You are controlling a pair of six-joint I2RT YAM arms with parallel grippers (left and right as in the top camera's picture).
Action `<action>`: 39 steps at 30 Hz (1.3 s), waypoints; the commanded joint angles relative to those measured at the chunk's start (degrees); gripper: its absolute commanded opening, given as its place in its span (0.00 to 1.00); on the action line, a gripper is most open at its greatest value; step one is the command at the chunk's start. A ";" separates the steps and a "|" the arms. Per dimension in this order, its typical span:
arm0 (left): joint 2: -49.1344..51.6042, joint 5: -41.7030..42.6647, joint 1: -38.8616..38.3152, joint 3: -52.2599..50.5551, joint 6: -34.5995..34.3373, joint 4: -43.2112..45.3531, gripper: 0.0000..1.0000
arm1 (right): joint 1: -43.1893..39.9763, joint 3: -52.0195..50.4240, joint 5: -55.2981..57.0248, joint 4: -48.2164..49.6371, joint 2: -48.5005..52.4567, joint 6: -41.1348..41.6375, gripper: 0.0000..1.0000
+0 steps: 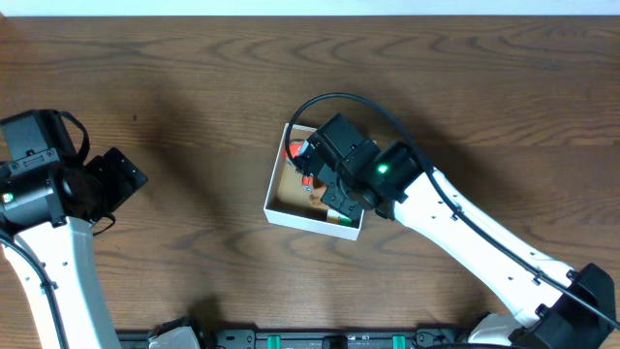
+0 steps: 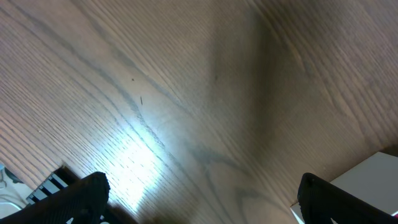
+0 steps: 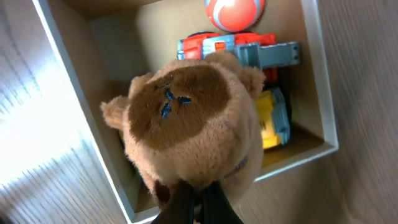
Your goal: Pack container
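Note:
The container (image 1: 310,219) is a shallow white-walled box with a brown inside, at the table's middle. In the right wrist view its rim (image 3: 62,68) frames an orange ball (image 3: 233,12), a red and grey toy (image 3: 249,50) and a yellow toy (image 3: 270,118). My right gripper (image 3: 199,199) is shut on a brown plush bear (image 3: 186,118) and holds it over the box's inside. From overhead the right wrist (image 1: 344,165) hides part of the bear. My left gripper (image 2: 202,193) is open and empty over bare wood at the far left (image 1: 131,179).
A corner of the white box (image 2: 373,180) shows at the right edge of the left wrist view. A black cable (image 1: 339,99) arcs above the right wrist. The dark wooden table (image 1: 194,116) spreads all round the box.

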 commanded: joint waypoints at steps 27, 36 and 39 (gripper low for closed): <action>-0.20 -0.22 0.24 1.20 0.09 -0.17 0.98 | 3.41 0.57 -5.95 8.74 18.69 -3.72 0.44; -0.20 -0.22 0.22 1.20 0.09 -0.22 0.98 | 3.41 5.88 -4.68 8.55 18.03 -3.74 0.60; -0.20 -0.20 0.22 1.20 0.09 -0.22 0.98 | 3.39 8.11 -4.63 8.00 18.03 -3.74 0.59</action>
